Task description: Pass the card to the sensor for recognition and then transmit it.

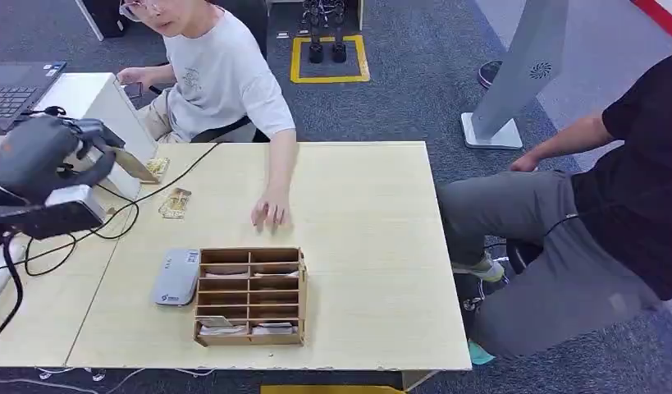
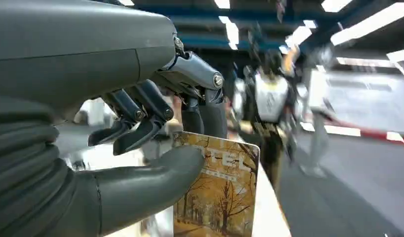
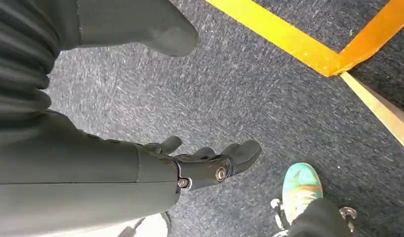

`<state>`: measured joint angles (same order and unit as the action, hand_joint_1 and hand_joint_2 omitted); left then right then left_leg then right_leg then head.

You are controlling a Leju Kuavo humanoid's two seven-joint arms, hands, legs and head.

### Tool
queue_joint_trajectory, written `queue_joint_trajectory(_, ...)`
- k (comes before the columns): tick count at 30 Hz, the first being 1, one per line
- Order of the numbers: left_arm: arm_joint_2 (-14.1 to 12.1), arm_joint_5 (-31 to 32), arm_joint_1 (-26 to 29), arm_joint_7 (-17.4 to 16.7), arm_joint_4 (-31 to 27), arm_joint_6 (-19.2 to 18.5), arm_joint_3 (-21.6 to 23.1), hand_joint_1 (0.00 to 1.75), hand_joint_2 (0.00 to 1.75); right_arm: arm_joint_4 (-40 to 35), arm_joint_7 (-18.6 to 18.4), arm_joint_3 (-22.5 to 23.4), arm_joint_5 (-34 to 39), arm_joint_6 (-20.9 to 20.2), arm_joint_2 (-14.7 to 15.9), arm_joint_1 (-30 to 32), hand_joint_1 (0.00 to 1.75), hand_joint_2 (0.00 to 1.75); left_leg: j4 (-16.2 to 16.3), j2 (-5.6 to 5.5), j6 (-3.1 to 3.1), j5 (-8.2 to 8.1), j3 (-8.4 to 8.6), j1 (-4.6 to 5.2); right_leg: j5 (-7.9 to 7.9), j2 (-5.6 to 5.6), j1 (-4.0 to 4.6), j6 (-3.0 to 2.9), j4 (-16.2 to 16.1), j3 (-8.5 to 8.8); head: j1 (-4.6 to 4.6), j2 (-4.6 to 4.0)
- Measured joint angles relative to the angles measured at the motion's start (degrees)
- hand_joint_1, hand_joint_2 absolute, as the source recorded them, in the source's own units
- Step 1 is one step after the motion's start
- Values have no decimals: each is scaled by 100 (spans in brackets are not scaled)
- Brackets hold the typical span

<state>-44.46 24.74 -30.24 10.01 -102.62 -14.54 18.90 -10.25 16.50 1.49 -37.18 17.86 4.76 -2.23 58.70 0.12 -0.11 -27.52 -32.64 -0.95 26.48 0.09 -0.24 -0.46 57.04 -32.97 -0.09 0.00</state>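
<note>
My left hand (image 1: 84,154) is raised over the table's far left corner and pinches a card (image 1: 135,165) printed with golden trees. In the left wrist view the card (image 2: 223,191) sits between the thumb and the dark fingers (image 2: 140,121) of the left hand (image 2: 155,138). The grey card sensor (image 1: 175,277) lies flat on the table, nearer me than the held card and to the left of the wooden rack. My right hand (image 3: 200,165) hangs over the carpet with fingers apart, holding nothing.
A wooden slotted rack (image 1: 250,295) with several cards stands beside the sensor. Two more cards (image 1: 175,203) (image 1: 157,166) lie near black cables (image 1: 111,226). A person in white rests a hand (image 1: 271,212) on the table (image 1: 365,246). Another person (image 1: 595,222) sits at the right.
</note>
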Motion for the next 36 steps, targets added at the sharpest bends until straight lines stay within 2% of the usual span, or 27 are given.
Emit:
queue_joint_trajectory(3, 0, 47, -267, -192, -7, 28, -285, 175, 175, -2, -18, 48, -4, -11, -11, -10, 0, 175, 0, 3, 0, -1, 4, 8, 0, 1, -4, 0, 0, 0, -2, 0)
queue_joint_trajectory(8, 258, 755, -147, -214, 236, 613, -382, 175, 175, -2, -28, 96, -17, -13, -48, 2, 0, 175, 0, 2, 0, -1, 1, 6, 0, 2, -6, 1, -1, -2, -2, 0)
queue_joint_trajectory(21, 551, 818, -99, -207, 457, 654, -421, 175, 175, 0, -28, 107, -17, -44, -59, 28, 0, 175, 0, 3, 0, -1, 0, 7, 0, 2, -6, 1, -2, -2, 0, 0)
queue_joint_trajectory(24, 663, 1166, -98, -414, 523, 775, -439, 175, 175, 0, -74, 107, -39, -48, -61, 30, 0, 175, 0, 2, 0, -1, 2, 9, 0, 1, -7, 1, -3, -5, -2, 0)
queue_joint_trajectory(28, 1308, 2846, -95, -1054, 1175, 1579, -404, 175, 175, -9, -133, 107, -206, -74, -109, 16, 0, 175, 0, -7, 3, 1, 2, 15, -1, -10, -13, 3, -3, 0, -4, 0)
queue_joint_trajectory(31, 2012, 3914, -111, -1631, 1964, 2233, -323, 175, 175, -31, -184, 107, -348, -109, -146, -21, 0, 175, 1, -6, 5, 5, 3, 18, -7, -8, -14, 8, -3, 0, 0, 0)
queue_joint_trajectory(33, 2462, 4383, -132, -1924, 2606, 2510, -277, 175, 175, -46, -232, 107, -444, -133, -173, -63, 0, 175, 2, -6, 12, 11, 0, 21, -15, -7, -15, 19, -3, 1, 0, 0)
queue_joint_trajectory(36, 2869, 4647, -162, -2030, 3247, 2787, -277, 175, 175, -59, -269, 107, -544, -151, -184, -106, 0, 175, 3, 5, 13, 10, -1, 23, -18, 3, -17, 19, -4, -1, -4, 0)
